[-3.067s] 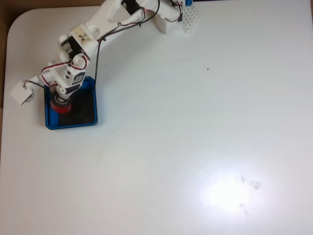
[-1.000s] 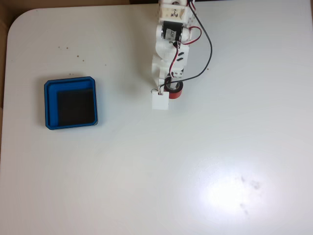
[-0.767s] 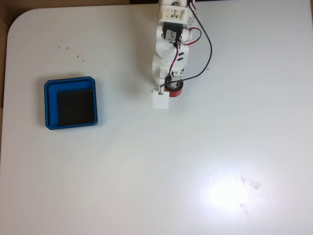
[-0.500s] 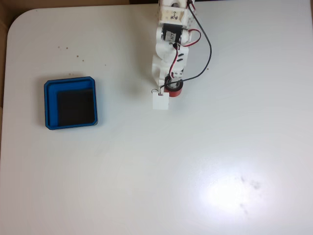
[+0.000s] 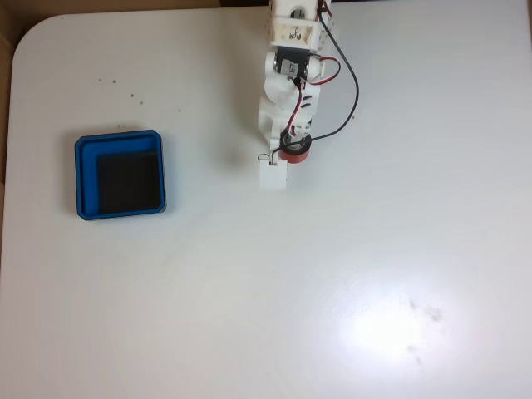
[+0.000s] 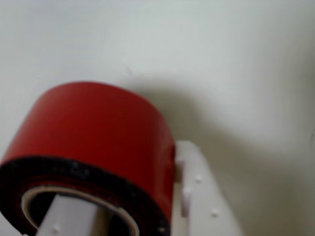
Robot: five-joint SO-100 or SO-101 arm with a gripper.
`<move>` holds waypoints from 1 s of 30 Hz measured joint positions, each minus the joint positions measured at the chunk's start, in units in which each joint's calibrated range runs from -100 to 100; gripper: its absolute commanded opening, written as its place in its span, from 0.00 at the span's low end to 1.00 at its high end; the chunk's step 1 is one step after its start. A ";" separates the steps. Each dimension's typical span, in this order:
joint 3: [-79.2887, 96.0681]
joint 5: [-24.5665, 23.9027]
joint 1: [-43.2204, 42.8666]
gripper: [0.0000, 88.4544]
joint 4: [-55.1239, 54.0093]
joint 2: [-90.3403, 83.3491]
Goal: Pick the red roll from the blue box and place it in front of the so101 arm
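Tape is what the red roll (image 5: pixel 294 153) looks like, and it sits at the tip of the white arm (image 5: pixel 288 91), which reaches down from the middle of the table's far edge in the fixed view. The gripper (image 5: pixel 291 151) has hold of the roll: in the wrist view one white finger (image 6: pixel 199 201) presses against the roll's red outer wall (image 6: pixel 98 132), while the other finger (image 6: pixel 61 222) pokes through the pale hollow core, so the fingers are closed onto the roll's wall. Whether the roll touches the white table (image 5: pixel 349 249) or hangs just above it cannot be told. The small white block (image 5: pixel 273 174) just beside the roll is the wrist camera, fixed to the gripper, with a wire running to it. The blue box (image 5: pixel 120 140) lies near the table's left edge, well apart from the roll, its black floor bare.
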 measured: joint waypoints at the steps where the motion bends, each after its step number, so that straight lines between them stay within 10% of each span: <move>1: 0.00 0.00 0.00 0.01 0.00 0.00; 30: 2.51 -0.08 0.00 0.08 0.00 1.69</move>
